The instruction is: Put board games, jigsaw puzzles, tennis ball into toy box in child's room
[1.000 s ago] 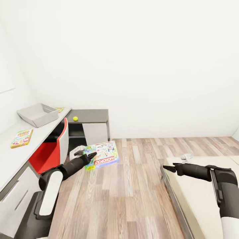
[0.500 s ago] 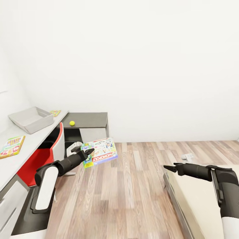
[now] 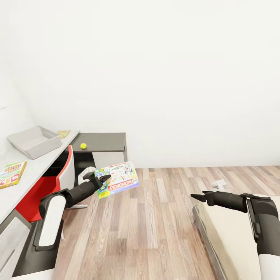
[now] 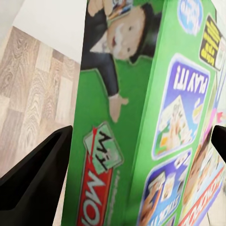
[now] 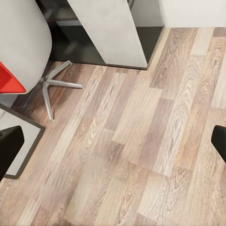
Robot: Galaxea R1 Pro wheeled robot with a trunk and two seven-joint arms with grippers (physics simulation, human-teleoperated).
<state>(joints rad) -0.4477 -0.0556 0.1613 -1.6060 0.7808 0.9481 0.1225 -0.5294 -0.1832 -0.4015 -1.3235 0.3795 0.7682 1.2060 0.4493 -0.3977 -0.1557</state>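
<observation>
The left gripper (image 3: 104, 179) is clamped on a green-edged board game (image 3: 118, 179), held up over the wood floor (image 3: 155, 217). The board game hides most of the left wrist view. The right gripper (image 3: 198, 197) is open, with its fingertips far apart in its wrist view. The bed (image 3: 233, 233) is cut off. The toy box (image 3: 34, 142), tennis ball (image 3: 83, 146) and 2 more games (image 3: 11, 174) sit on the table (image 3: 23, 182). Since 1 second ago the view turned, and the left gripper kept the board game at about the same height.

The green board game (image 3: 118, 178) reads "MONOPOLY" on its lid and "PLAY IT!" on its side.
</observation>
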